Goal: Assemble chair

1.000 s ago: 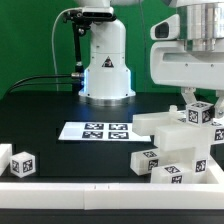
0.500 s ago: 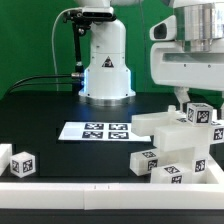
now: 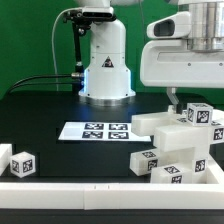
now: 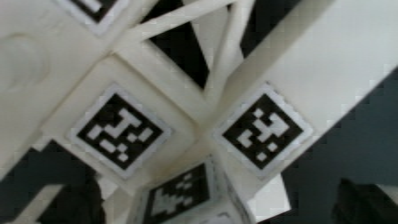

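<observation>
Open black table [image 3: 60, 105] across centre & left of exterior frame, w/ only marker board [image 3: 97, 130] lying flat. Lower right blocked by stacked chair parts [image 3: 175, 145]. Small cube [image 3: 22, 163] & front rail [image 3: 90, 187] obstruct lower left edge.

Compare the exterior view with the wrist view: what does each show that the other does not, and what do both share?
Only the exterior view shows the whole setting: the robot's base, the black table, the marker board, a small tagged cube at that view's left, and the gripper above the chair parts; its fingers are open. Only the wrist view shows the tags up close, with thin white bars crossing above them. Both show white chair parts carrying black-and-white tags.
</observation>
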Controlling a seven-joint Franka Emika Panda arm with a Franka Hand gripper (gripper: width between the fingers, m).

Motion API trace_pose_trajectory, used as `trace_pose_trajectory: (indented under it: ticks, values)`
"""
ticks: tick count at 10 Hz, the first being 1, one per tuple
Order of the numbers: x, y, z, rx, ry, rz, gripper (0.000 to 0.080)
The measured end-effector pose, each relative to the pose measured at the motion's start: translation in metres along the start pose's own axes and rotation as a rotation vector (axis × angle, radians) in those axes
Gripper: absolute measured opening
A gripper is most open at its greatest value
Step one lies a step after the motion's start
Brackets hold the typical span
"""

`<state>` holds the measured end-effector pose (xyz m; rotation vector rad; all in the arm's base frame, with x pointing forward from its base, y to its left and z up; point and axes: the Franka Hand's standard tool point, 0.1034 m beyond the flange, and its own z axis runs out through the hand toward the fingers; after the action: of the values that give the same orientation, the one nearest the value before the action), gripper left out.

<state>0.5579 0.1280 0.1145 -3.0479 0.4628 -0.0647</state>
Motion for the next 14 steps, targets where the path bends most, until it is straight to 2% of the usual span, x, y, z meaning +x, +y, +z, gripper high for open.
trace_pose_trajectory:
  ticks: [1, 3, 4, 5, 6, 7, 8, 9, 10, 11, 14]
  values:
    - [0.0079, 0.0006, -0.0016, -0.037, 0.044, -0.276, 0.0648]
    - [0.0088, -0.0008, -0.0010, -0.029, 0.065, -0.270, 0.0648]
    - [0.0089, -0.0007, -0.0010, -0.028, 0.065, -0.265, 0.0525]
    - [0.0087, -0.0011, -0.0010, -0.024, 0.066, -0.190, 0.0525]
    - [0.0087, -0.0011, -0.0010, -0.019, 0.066, -0.084, 0.0347]
    - [0.0090, -0.0006, -0.0012, -0.014, 0.068, 0.037, 0.0347]
    - [0.0097, 0.0005, -0.0012, 0.002, 0.063, 0.178, 0.0281]
    - [0.0106, 0.0015, -0.0013, 0.027, 0.055, 0.329, 0.0281]
    - [0.0125, 0.0016, -0.0012, 0.069, 0.064, 0.489, 0.0281]
    - [0.0136, 0.0010, -0.0014, 0.095, 0.066, 0.623, 0.0281]
    - [0.0137, 0.0011, -0.0008, 0.110, 0.052, 0.764, 0.0281]
